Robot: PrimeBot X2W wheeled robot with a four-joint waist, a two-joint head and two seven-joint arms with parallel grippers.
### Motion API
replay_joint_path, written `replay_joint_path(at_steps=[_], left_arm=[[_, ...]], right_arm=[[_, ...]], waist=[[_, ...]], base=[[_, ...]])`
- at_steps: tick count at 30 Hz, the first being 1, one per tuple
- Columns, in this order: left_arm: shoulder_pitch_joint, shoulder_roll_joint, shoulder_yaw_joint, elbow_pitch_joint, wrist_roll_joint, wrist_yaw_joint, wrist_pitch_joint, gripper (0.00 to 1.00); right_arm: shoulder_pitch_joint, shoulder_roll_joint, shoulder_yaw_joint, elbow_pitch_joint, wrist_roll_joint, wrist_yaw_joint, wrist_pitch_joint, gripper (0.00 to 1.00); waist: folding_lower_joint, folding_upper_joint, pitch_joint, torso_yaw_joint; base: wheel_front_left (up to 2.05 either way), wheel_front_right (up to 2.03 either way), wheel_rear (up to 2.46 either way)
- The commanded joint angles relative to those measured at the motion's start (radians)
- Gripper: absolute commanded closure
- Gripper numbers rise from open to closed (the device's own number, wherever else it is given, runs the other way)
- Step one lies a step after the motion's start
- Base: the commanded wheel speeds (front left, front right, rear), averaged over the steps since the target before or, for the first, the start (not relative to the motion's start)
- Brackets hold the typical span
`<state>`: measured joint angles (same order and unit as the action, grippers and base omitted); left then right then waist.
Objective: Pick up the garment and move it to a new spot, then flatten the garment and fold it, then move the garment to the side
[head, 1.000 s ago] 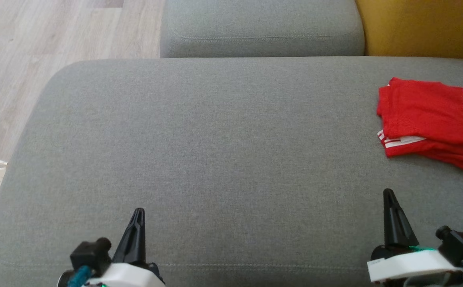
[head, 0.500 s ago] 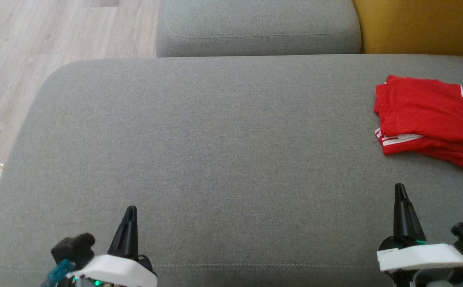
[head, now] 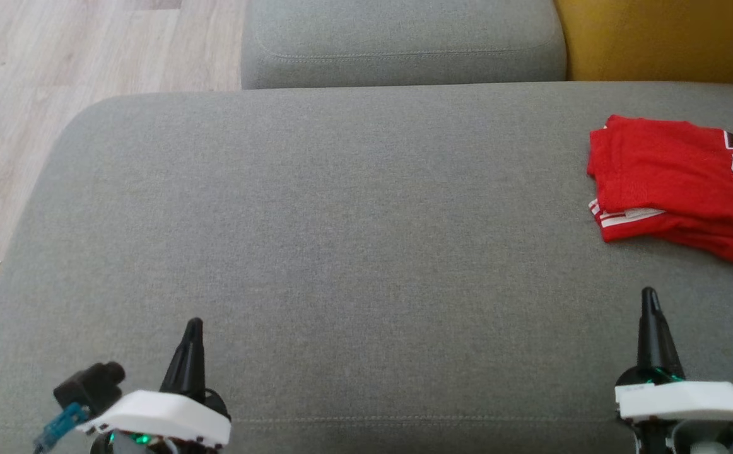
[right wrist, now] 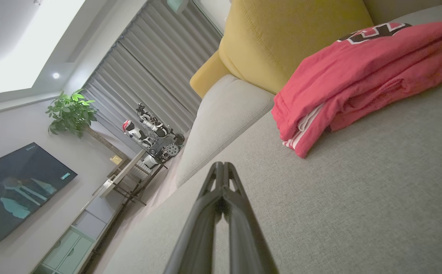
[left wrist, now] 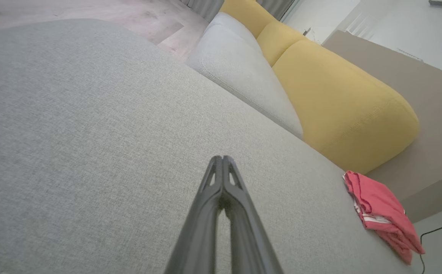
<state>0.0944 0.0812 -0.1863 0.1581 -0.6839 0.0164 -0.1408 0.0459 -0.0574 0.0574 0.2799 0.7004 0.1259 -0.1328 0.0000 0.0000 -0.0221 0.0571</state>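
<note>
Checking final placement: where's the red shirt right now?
In the head view the folded red shirt lies far right on the sofa seat, ahead of the right gripper.

Left gripper [head: 193, 325] and right gripper [head: 649, 295] sit wide apart, each pair of dark fingers [left wrist: 202, 217] pressed tip to tip and pointing forward — white wrists [head: 158, 416] just behind.

Head view looks down on the sofa seat [head: 366, 252]; low wrist views skim it, sharing the garment [head: 669, 183].
</note>
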Motion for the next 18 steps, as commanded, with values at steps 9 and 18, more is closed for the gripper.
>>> replay_joint_path(at_steps=[9, 18], left_arm=[[-0.07, 0.011, 0.049, -0.015, -0.131, -0.023, 0.028, 1.0], [-0.088, 0.011, 0.076, -0.001, -0.246, -0.04, 0.053, 1.0]], right_arm=[[-0.066, -0.019, -0.012, -0.035, 0.131, 0.002, 0.026, 1.0], [-0.077, -0.02, -0.027, -0.035, 0.243, 0.003, 0.051, 1.0]], waist=[[0.0, 0.0, 0.003, -0.007], [0.0, 0.0, 0.006, -0.014]], base=[[0.0, 0.0, 0.0], [0.0, 0.0, 0.0]])
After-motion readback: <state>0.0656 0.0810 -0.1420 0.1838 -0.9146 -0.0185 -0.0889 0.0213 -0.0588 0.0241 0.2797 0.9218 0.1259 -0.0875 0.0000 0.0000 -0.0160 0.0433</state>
